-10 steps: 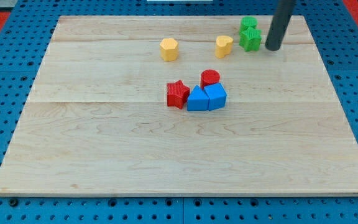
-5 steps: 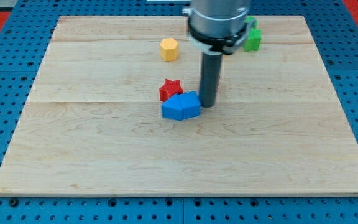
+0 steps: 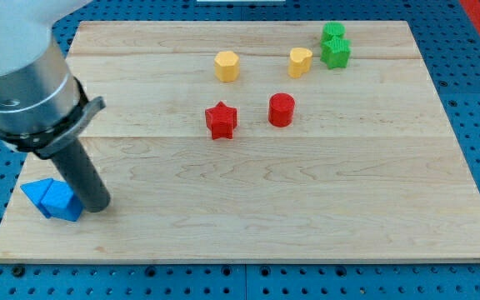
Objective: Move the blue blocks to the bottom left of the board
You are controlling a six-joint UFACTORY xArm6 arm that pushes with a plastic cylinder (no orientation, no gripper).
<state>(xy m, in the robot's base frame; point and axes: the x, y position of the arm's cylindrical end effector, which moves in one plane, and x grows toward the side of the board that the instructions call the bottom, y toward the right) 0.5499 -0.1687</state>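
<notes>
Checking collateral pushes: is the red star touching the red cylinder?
No, the red star stands apart from the red cylinder, with bare board visible between them.

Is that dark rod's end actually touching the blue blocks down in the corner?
Touching, as far as the camera view shows: my tip sits flush against the right side of the blue blocks, no board showing between.

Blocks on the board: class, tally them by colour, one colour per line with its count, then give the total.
Blue: 2, blue blocks touching at the view's bottom left, my tip at their right
Red: 2, red star, red cylinder
Yellow: 2
Green: 2
Total: 8
</notes>
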